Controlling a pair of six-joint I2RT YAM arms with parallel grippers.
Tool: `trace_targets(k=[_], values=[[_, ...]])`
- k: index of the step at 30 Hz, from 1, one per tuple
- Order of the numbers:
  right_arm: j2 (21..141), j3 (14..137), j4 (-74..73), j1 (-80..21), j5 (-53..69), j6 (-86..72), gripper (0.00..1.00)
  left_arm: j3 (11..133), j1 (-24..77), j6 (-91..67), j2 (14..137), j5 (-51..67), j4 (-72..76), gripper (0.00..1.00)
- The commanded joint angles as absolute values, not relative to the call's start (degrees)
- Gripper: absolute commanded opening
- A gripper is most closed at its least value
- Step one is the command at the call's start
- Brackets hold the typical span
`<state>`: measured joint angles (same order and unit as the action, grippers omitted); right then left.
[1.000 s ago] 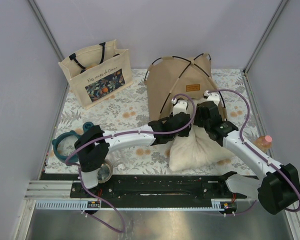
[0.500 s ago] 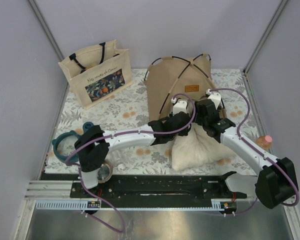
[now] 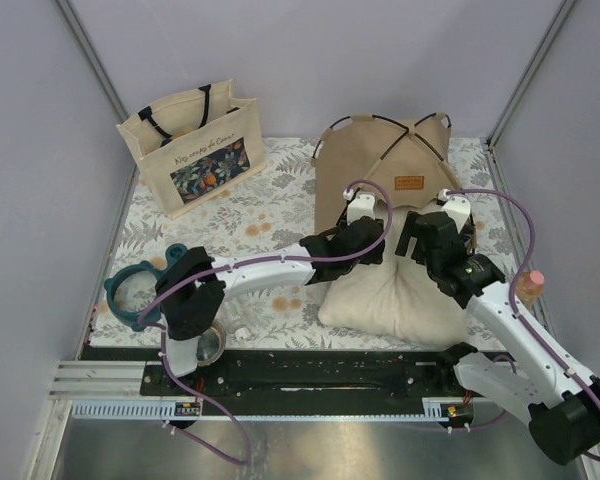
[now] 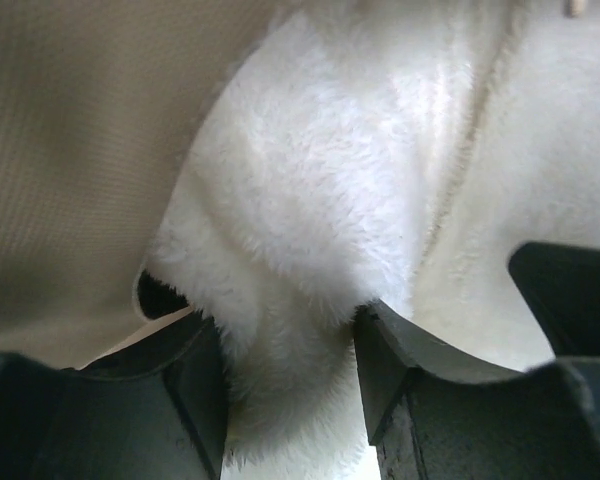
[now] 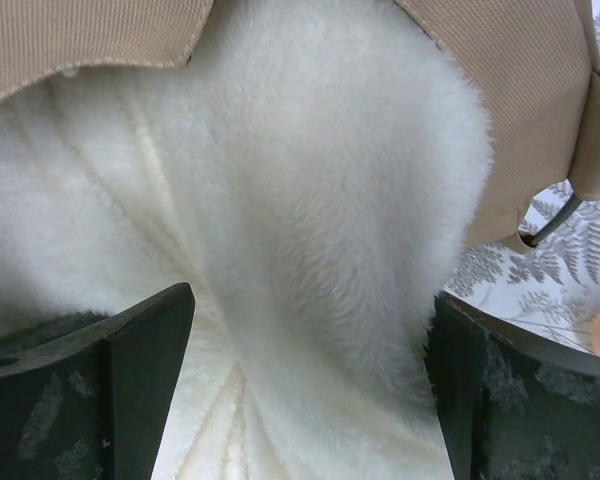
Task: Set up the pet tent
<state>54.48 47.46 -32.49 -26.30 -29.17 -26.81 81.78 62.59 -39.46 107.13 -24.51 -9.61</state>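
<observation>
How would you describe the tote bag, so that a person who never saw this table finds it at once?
Start from the table with the floral cloth and look to its far left corner. There the tote bag stands upright, beige with black handles. Unlike the plain tan pet tent to its right, it carries a dark printed flower panel on its front.

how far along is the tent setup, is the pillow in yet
Done: the pet tent stands domed on its black poles. In hand: both grippers are at the fluffy pillow; the left gripper pinches a fold of it, and the right gripper straddles a wider bunch under the tent's edge. Left: most of the pillow lies outside in front, so it is not in yet.
</observation>
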Motion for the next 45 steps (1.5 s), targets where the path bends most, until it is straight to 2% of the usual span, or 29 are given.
trace_targets(k=[1, 7, 11, 13, 17, 27, 36, 39, 42, 45], values=[[51.9, 50.6, -38.9, -26.9, -30.7, -26.2, 0.99, 85.2, 62.7, -44.1, 108.0, -26.0, -7.9, 0.49], [51.2, 51.4, -46.4, -26.9, -37.0, -26.8, 1.00, 86.6, 62.7, -46.1, 109.5, -26.3, -9.8, 0.46], [50.0, 52.0, -50.4, -26.9, -39.8, -27.3, 1.00, 87.7, 62.7, -46.1, 109.8, -24.8, -9.5, 0.49], [47.7, 50.8, -48.7, -26.9, -38.2, -27.1, 0.99, 87.5, 62.7, -45.8, 109.3, -23.6, -9.0, 0.58], [44.1, 45.5, -43.5, -26.9, -32.8, -27.8, 0.99, 85.4, 62.8, -44.1, 106.4, -21.1, -6.8, 0.99], [44.3, 41.2, -39.8, -26.9, -26.5, -30.6, 0.99, 74.1, 63.1, -42.2, 95.6, -17.0, -4.2, 0.99], [40.4, 41.6, -41.8, -26.9, -25.1, -31.4, 0.99, 62.1, 65.0, -42.7, 86.5, -19.5, -3.5, 0.99], [39.0, 41.5, -43.4, -26.9, -24.8, -32.4, 1.00, 56.8, 67.1, -42.4, 85.3, -17.9, 2.3, 0.99], [38.1, 42.0, -46.7, -26.9, -30.1, -34.6, 0.99, 52.5, 70.0, -42.0, 86.6, -16.0, 8.9, 0.99], [35.9, 41.6, -53.6, -26.9, -44.3, -42.5, 0.99, 50.2, 72.9, -41.7, 89.1, -20.6, 12.5, 0.99]])
